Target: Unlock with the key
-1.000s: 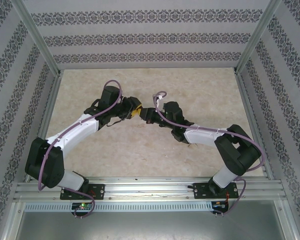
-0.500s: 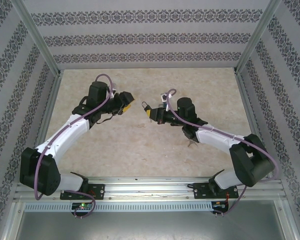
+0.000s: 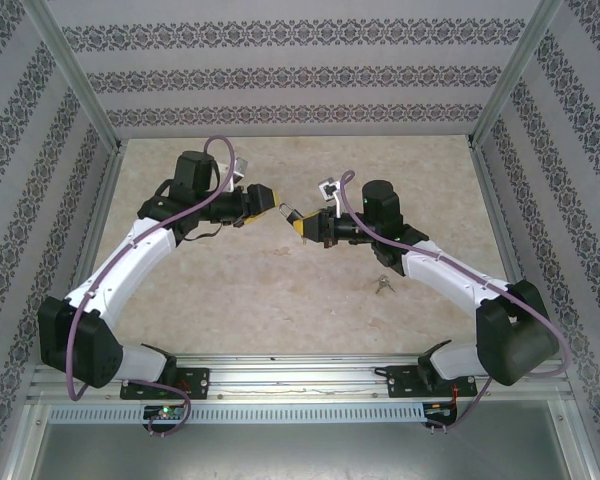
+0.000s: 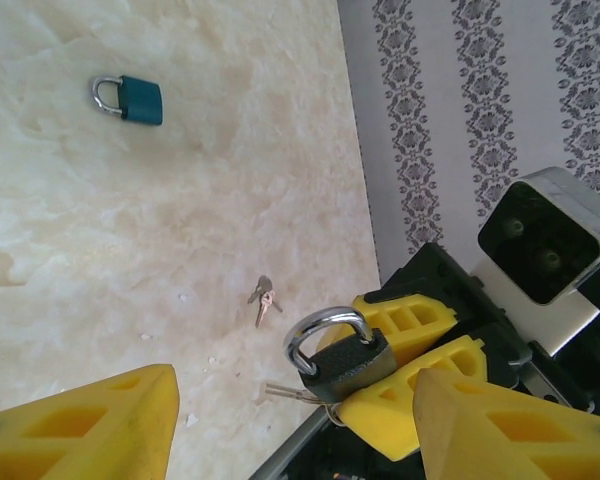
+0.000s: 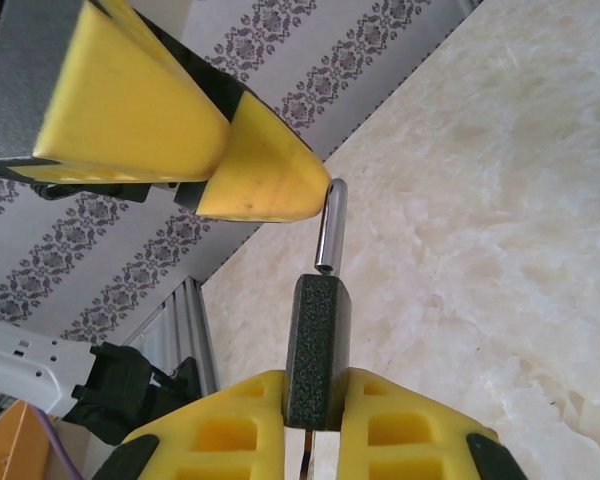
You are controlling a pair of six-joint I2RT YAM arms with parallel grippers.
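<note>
Above the desk (image 3: 230,300), the left end effector (image 3: 268,204) and right end effector (image 3: 300,225) face each other, tips close. The right one grips a small padlock (image 3: 287,212). Keys (image 3: 383,285) lie beside its arm.

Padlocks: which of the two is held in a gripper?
The dark grey padlock, clamped by its body in the right gripper; the blue padlock lies loose on the table.

The padlock (image 5: 317,350) has a dark, grainy matt body and a polished, mirror-bright metal shackle (image 5: 330,225). The jaws of the right gripper (image 3: 302,226) are smooth yellow plastic, dull in sheen. The counter (image 4: 130,250) looks like smooth cream stone, faintly glossy. The blue padlock (image 4: 130,99) has a smooth casing; the keys (image 4: 263,297) are bare metal
</note>
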